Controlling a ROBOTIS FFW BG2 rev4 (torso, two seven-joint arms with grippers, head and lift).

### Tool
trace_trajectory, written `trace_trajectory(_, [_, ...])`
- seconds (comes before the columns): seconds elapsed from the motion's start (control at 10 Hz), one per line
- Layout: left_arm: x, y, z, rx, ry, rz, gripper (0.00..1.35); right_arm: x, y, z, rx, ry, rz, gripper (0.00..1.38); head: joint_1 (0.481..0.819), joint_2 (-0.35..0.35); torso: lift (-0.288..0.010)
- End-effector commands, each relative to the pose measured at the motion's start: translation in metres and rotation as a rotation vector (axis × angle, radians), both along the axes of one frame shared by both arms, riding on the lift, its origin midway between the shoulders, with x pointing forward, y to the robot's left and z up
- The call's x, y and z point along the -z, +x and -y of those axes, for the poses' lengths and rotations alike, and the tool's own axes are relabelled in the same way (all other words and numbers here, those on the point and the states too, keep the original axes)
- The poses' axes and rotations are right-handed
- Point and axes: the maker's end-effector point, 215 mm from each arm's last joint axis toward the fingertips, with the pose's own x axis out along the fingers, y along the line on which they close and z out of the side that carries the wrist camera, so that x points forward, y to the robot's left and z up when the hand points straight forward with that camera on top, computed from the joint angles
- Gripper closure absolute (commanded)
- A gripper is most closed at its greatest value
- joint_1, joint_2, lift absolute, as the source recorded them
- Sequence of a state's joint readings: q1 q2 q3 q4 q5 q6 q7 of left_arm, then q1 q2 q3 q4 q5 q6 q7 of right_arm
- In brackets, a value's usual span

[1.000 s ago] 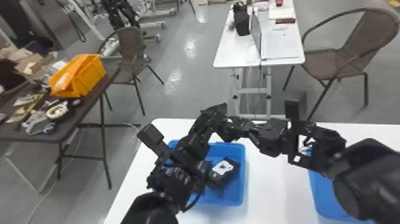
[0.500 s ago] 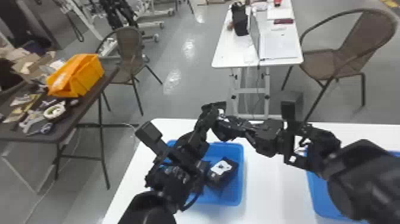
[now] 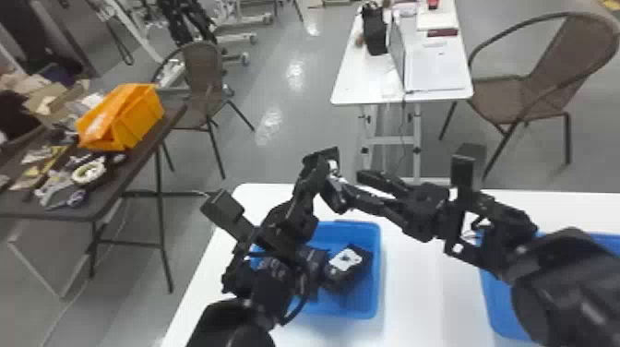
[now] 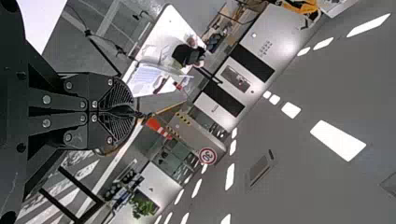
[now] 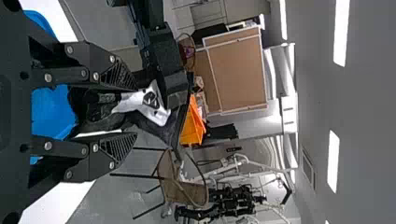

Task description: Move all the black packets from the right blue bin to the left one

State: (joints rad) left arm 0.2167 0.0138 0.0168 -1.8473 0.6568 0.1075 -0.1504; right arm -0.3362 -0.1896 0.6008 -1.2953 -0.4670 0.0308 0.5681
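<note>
The left pincer [image 4: 131, 111] is clenched on a black packet [image 3: 334, 194] well above the tabletop [image 3: 424, 290], probably gripping just one edge so the rest hangs free for a handover. The right pincer [image 5: 135, 111] is released, its fingers parted on either side of the packet's near end; that looks like room for the left arm to carry it off without a snag. Reading the head view as a clock face centred on the held packet, the left bin [image 3: 377, 281] lies at six o'clock, and the right bin [image 3: 496, 309] out at four. Other packets [image 3: 347, 270] rest in the left bin, one with its pale label up, most likely just as they were dropped.

The left arm [image 3: 288, 221] comes up from seven o'clock, leaning over its bin, wrist pitched towards one. The right arm [image 3: 507, 235] comes in from four, reaching high and fairly flat, fingers aimed at ten.
</note>
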Motion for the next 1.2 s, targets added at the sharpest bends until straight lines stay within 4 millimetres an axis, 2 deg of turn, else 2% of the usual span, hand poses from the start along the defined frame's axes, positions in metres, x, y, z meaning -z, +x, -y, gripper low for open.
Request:
trace_trajectory(0.0, [0.014, -0.001, -0.017, -0.036, 0.044, -0.024, 1.22, -0.005, 0.01, 0.03, 0.086, 0.022, 0.004, 0.08, 0.695, 0.277, 0.0])
trace_trajectory(0.1, [0.029, -0.002, -0.032, -0.071, 0.135, -0.04, 1.22, -0.01, 0.018, 0.058, 0.168, 0.019, 0.028, 0.18, 0.695, 0.273, 0.0])
trace_trajectory(0.3, [0.057, -0.012, -0.065, -0.176, 0.375, -0.012, 1.22, 0.003, 0.028, 0.117, 0.327, 0.009, 0.004, 0.25, 0.695, 0.246, 0.0])
trace_trajectory(0.4, [0.069, -0.021, -0.074, -0.23, 0.466, 0.013, 1.22, 0.007, 0.03, 0.141, 0.377, 0.015, -0.003, 0.25, 0.695, 0.234, 0.0])
trace_trajectory(0.5, [0.082, -0.028, -0.079, -0.237, 0.545, 0.013, 1.22, 0.019, 0.029, 0.159, 0.427, -0.004, -0.046, 0.25, 0.695, 0.229, 0.0])
trace_trajectory(0.6, [0.085, -0.031, -0.08, -0.235, 0.59, 0.017, 1.21, 0.021, 0.03, 0.18, 0.477, -0.021, -0.045, 0.24, 0.695, 0.209, 0.0])
trace_trajectory(0.7, [0.088, -0.035, -0.073, -0.239, 0.511, 0.023, 0.92, 0.02, 0.029, 0.198, 0.508, -0.019, -0.044, 0.24, 0.695, 0.193, 0.0])
trace_trajectory(0.8, [0.082, -0.037, -0.075, -0.26, 0.47, 0.045, 0.42, 0.024, 0.025, 0.214, 0.533, -0.029, -0.043, 0.24, 0.695, 0.171, 0.0])
trace_trajectory(0.9, [0.083, -0.039, -0.071, -0.251, 0.456, 0.042, 0.09, 0.03, 0.018, 0.232, 0.563, -0.049, -0.046, 0.24, 0.695, 0.15, 0.0])
trace_trajectory(1.1, [0.058, -0.047, -0.066, -0.26, 0.443, 0.101, 0.09, 0.031, -0.003, 0.276, 0.664, -0.14, 0.011, 0.24, 0.695, 0.116, 0.0])
